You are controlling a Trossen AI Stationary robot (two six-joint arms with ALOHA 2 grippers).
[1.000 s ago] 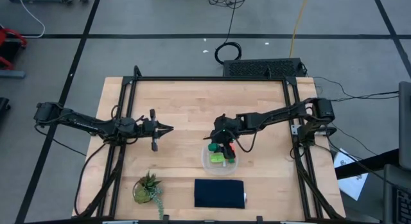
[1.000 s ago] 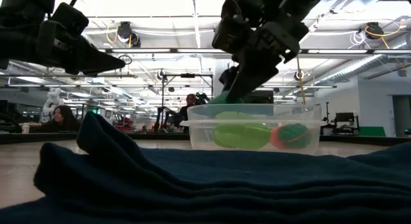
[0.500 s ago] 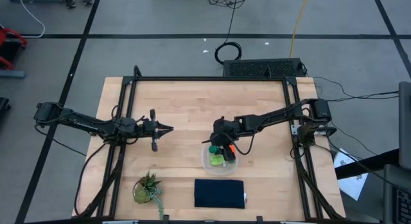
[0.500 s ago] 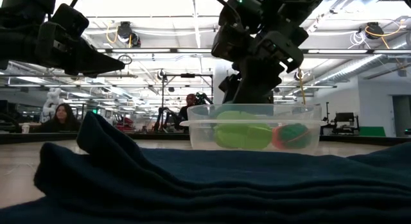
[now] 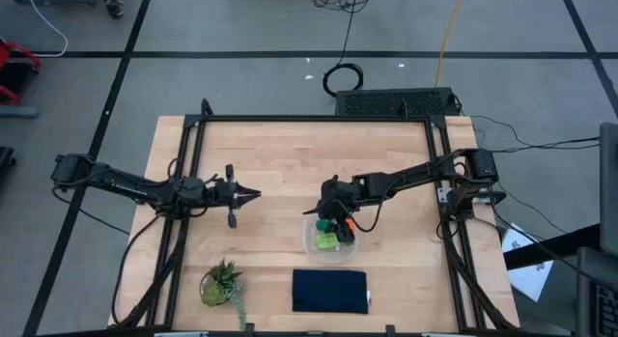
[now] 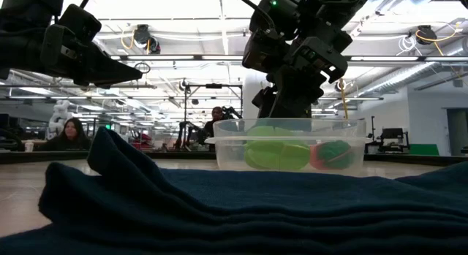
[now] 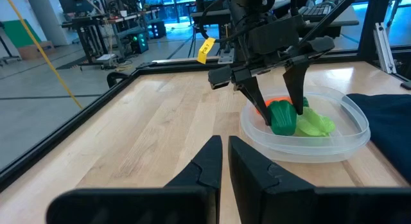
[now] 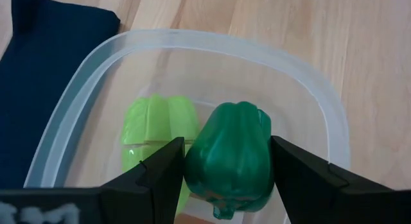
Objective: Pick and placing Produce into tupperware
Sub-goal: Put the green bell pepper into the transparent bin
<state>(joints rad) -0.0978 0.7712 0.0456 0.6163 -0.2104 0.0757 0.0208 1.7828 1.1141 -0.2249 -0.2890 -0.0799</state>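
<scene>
My right gripper (image 5: 334, 224) reaches down into the clear tupperware (image 5: 311, 244) and is shut on the dark green round piece (image 8: 228, 153). The left wrist view shows that piece (image 7: 283, 124) inside the tupperware's rim (image 7: 350, 144). The light green leafy piece (image 8: 154, 131) lies on the tupperware's floor beside it. The orange carrot (image 7: 270, 102) lies in there too, mostly hidden behind the fingers. My left gripper (image 5: 253, 193) hovers shut over bare table, left of centre. My right gripper pinches the dark green piece by its two opposite sides (image 8: 192, 161) between the two fingers (image 8: 164, 176). The fingers come from above, slanting down from the table's right side. The piece sits upright inside the tupperware; whether it touches the floor, I cannot tell.
A folded navy cloth (image 5: 330, 291) lies just nearside of the tupperware and fills the foreground of the low view (image 6: 219, 211). A spiky potted plant (image 5: 220, 284) stands near the table's near left. Black frame rails (image 5: 188, 182) run along the table's sides.
My right gripper has come down with the dark green piece, from above the tupperware's rim to inside it, staying shut on it. The piece now stands lower, beside the leafy piece.
</scene>
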